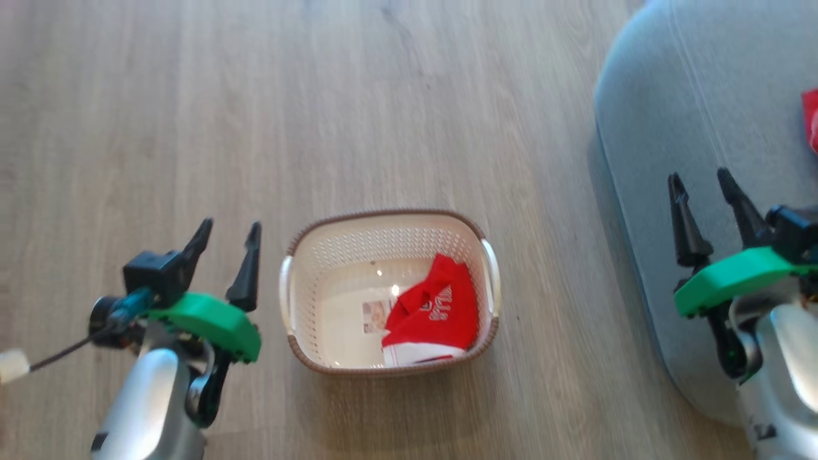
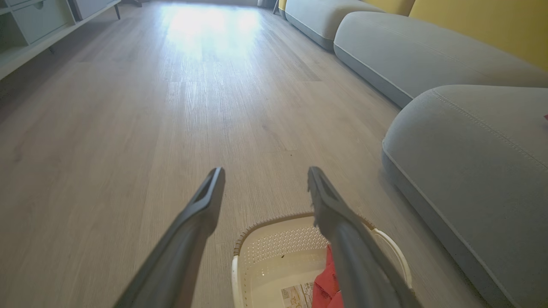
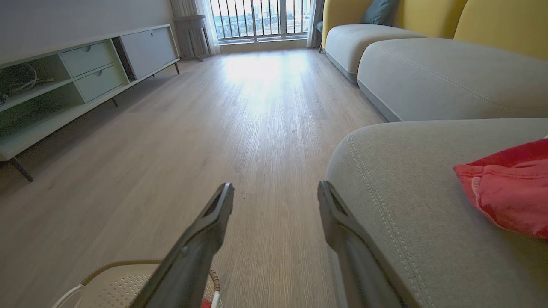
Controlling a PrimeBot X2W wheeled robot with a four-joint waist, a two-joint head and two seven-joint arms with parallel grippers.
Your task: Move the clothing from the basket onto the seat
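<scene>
Left claw (image 1: 230, 227): fingers spread wide, nothing held; over bare wooden floor (image 1: 160, 96), just left of the basket.
Basket (image 1: 383, 246): cream, perforated, brown woven rim; standing on the floor between the two arms.
Red lettered garment (image 1: 434, 306): crumpled in the basket's right half, beside the bottom label; yet to be moved.
Seat (image 1: 690, 96): grey cushion, right of the basket and apart from it.
Right claw (image 1: 698, 176): fingers spread wide, nothing held; above the seat's near edge.
Second red garment (image 1: 811, 118): lying on the seat, far right.

Risks, as judged: light basket likely to lift or skid if a finger hooks rim, handle or perforations during the reach. Shallow pinch likely to shed slack fabric onto the floor short of the seat.

Pose: left forearm rising from lower left, fingers pointing forward and slightly right. Right forearm rising from lower right, fingers tilted slightly left.
</scene>
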